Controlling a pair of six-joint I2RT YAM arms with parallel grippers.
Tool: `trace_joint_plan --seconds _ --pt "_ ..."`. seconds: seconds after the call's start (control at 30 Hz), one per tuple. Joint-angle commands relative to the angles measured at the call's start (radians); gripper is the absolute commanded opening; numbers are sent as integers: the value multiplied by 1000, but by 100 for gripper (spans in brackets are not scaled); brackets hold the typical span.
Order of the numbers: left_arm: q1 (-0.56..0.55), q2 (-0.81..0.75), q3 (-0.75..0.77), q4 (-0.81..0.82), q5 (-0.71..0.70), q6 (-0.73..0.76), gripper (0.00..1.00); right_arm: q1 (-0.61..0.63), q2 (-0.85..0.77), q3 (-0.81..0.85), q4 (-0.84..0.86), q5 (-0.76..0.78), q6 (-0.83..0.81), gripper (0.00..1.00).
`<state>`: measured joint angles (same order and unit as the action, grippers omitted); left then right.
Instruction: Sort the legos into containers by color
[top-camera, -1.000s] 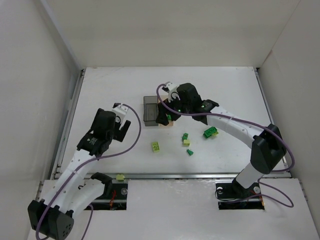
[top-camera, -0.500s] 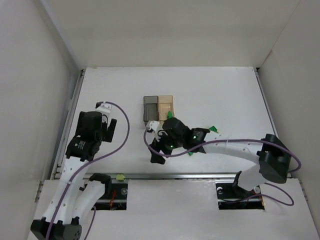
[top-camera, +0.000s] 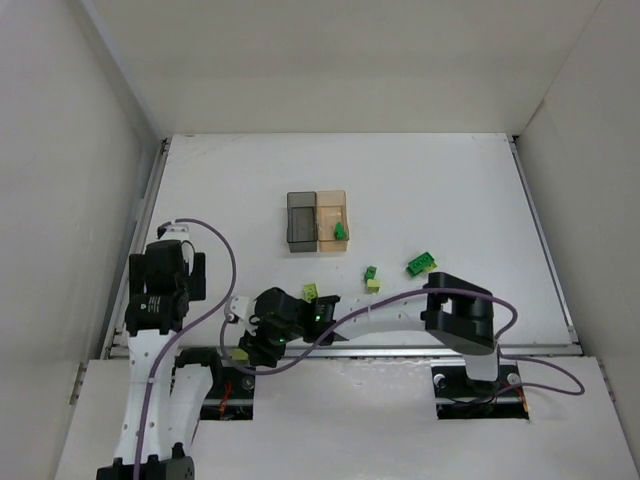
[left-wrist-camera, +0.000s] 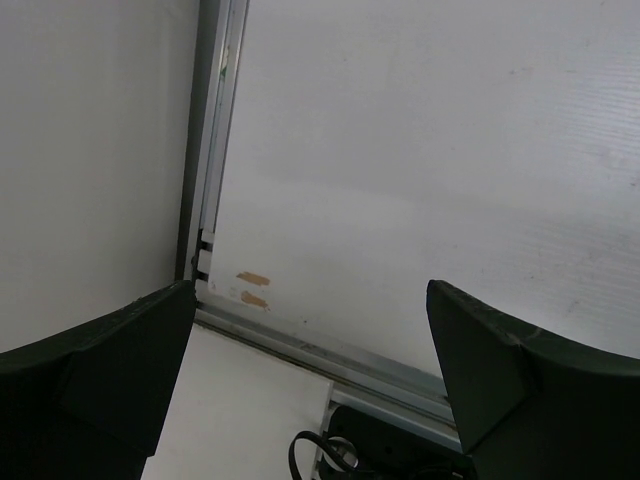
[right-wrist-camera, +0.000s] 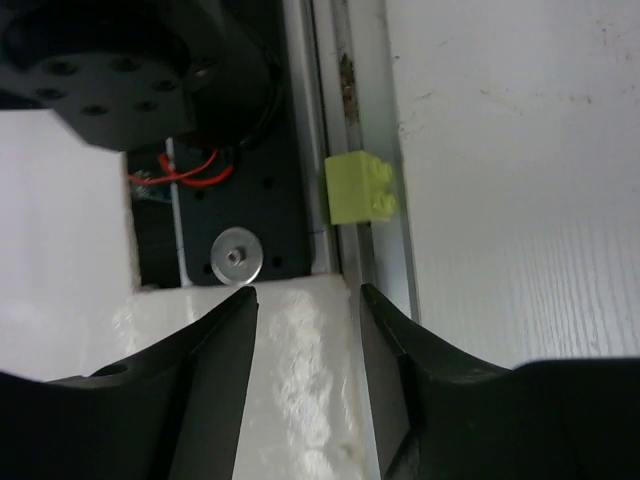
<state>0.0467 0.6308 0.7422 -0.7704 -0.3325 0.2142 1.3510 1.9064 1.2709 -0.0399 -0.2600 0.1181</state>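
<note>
**At the near rail, right gripper open by a pale brick**

Down at the table's near edge, the right gripper (right-wrist-camera: 307, 298) hangs over the metal rail (right-wrist-camera: 352, 110) with its two fingers (right-wrist-camera: 215, 385) spread and nothing between them. In the right wrist view, a pale yellow-green brick (right-wrist-camera: 360, 188) sits on the rail at about 1 o'clock from the fingertips, just ahead of them and not touching. The overhead view shows the right arm (top-camera: 400, 308) stretched low across the front of the table toward 9 o'clock.

The left gripper (left-wrist-camera: 310, 295) is also spread wide and empty, over bare white table (left-wrist-camera: 430, 150) near the left-hand wall.

Near the middle of the table, the dark grey bin (top-camera: 299, 222) and the amber bin (top-camera: 332, 205) stand side by side and touching, the grey one at 9 o'clock of the amber. One dark green brick (top-camera: 340, 232) lies inside the amber bin, in its 5 o'clock corner. What the grey bin holds I cannot tell.

At least five bricks lie loose on the table. A second pale brick (top-camera: 311, 292) lies at 6 o'clock of the bins. A small dark green brick (top-camera: 370, 271) has a small pale brick (top-camera: 373, 285) right at its 6 o'clock. A larger green brick (top-camera: 421, 263), with a pale one against it, lies at 3 o'clock of that pair, apart from it.
</note>
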Motion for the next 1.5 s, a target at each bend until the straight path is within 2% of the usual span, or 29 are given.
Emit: trace_joint_plan --seconds 0.0,0.33,0.63,0.87,0.9,1.03,1.2,1.27,1.47 --pt "18 21 -20 17 -31 -39 99 19 52 53 121 89 3 51" --pt "56 3 -20 17 -40 -39 99 31 226 162 163 157 -54 48" --pt "56 3 -29 17 -40 -49 99 62 246 174 163 231 -69 53" --pt "65 -6 -29 17 -40 -49 99 62 269 194 163 194 -69 36" --pt "65 -6 -29 17 -40 -49 99 62 279 194 163 194 -69 26" --pt "65 -6 -29 17 -40 -49 99 62 279 203 163 185 -80 0" --pt "65 -16 -29 17 -40 -38 99 62 171 145 163 195 -80 0" --pt "65 -16 -29 17 -40 -29 99 62 80 127 163 225 -38 0" --pt "65 52 149 6 53 -29 99 62 -134 102 100 474 49 0"
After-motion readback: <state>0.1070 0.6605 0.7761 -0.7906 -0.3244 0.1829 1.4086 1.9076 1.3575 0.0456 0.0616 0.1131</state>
